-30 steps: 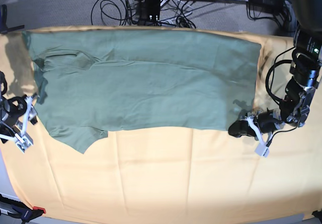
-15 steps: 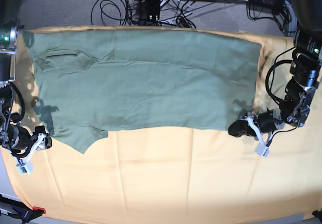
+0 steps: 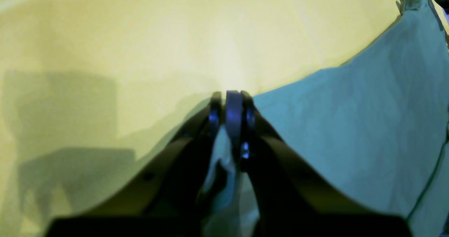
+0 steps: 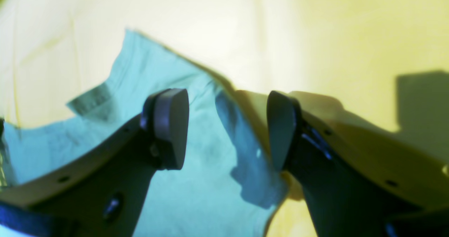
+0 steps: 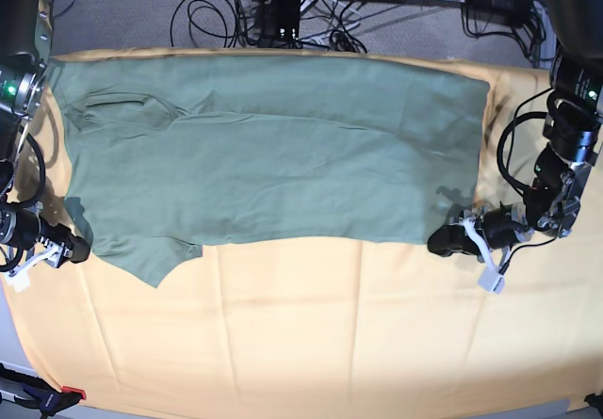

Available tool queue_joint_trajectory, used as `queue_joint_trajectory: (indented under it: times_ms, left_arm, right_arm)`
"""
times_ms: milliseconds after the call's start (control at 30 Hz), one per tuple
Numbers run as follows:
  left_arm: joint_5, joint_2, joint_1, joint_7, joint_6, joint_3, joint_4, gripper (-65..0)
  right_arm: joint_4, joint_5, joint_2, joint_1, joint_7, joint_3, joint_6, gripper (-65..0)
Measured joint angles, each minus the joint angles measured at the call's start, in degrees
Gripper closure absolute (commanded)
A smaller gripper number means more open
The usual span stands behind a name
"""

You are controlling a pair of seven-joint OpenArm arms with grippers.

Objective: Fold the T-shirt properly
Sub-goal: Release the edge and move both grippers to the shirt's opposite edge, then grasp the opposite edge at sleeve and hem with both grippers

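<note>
T-shirt (image 5: 273, 169) flat on yellow cloth (image 5: 311, 334); cables (image 5: 283, 9) beyond far edge.

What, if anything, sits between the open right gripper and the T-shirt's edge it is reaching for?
Nothing visible. The right gripper straddles the T-shirt edge, jaws open, the shirt and the yellow cloth beneath. The left gripper is already shut on the other corner.
</note>
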Motion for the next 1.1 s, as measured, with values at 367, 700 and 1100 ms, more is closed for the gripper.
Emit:
queue_joint_trajectory:
  times_ms: [367, 700, 1100]
  left_arm:
    - [0.00, 0.00, 0.00, 0.02, 0.00, 0.00, 0.00, 0.0]
    - [0.00, 0.00, 0.00, 0.02, 0.00, 0.00, 0.00, 0.0]
    - [3.93, 0.02, 0.13, -4.37, -0.44, 0.02, 0.00, 0.0]
  right_arm:
    - [0.22, 0.22, -3.50, -3.41, 2.60, 0.20, 0.70, -37.5]
    - [0.20, -0.44, -5.97, -3.78, 3.91, 0.33, 4.48, -30.0]
    - [0.17, -9.70, -5.20, 0.44, 12.94, 0.04, 6.69, 0.0]
